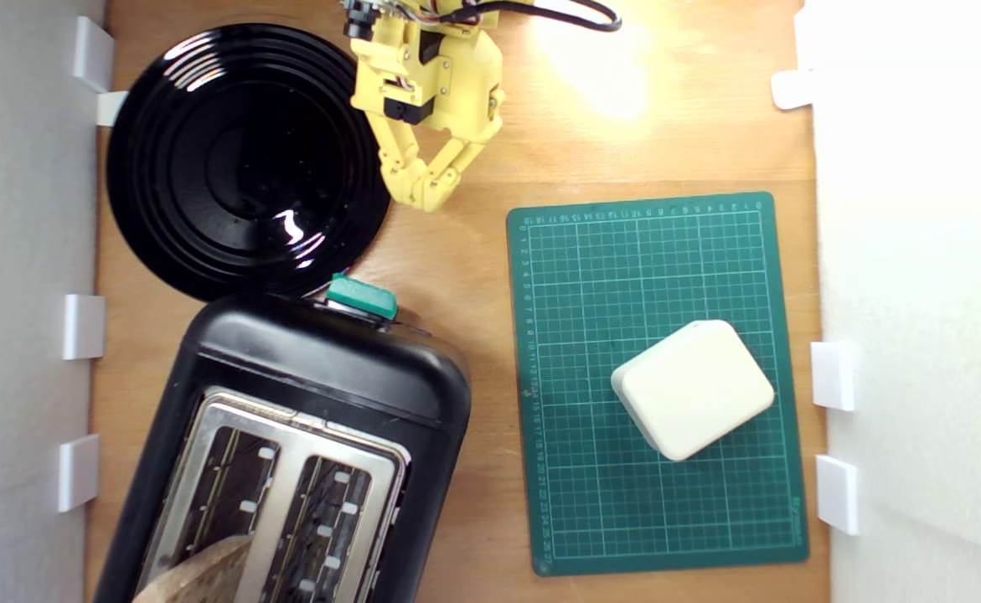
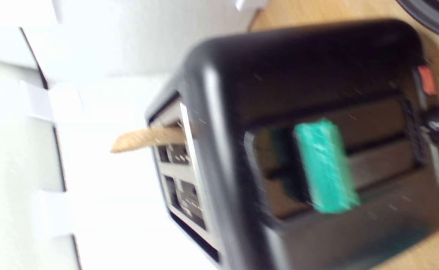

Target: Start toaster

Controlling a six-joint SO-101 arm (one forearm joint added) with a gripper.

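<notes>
Toaster (image 1: pixel 289 435): lower left of the exterior view; glossy black, silver slot surround, teal lever (image 1: pixel 362 296) facing the gripper (image 1: pixel 427 194), bread slice (image 1: pixel 205 569) in one slot. Gripper: upper centre, fingertips nearly together, empty, not touching the lever. Risk: glossy rounded casing, small lever; an off-centre push likely slips or shoves the toaster.

Toaster (image 1: pixel 314 394) cut off by exterior view's bottom edge, slice of bread (image 1: pixel 205 574) too. Wrist view smeared throughout; lever knob (image 2: pixel 326 167) blurred. Yellow arm above gripper (image 1: pixel 427 180) cropped at top edge.
</notes>
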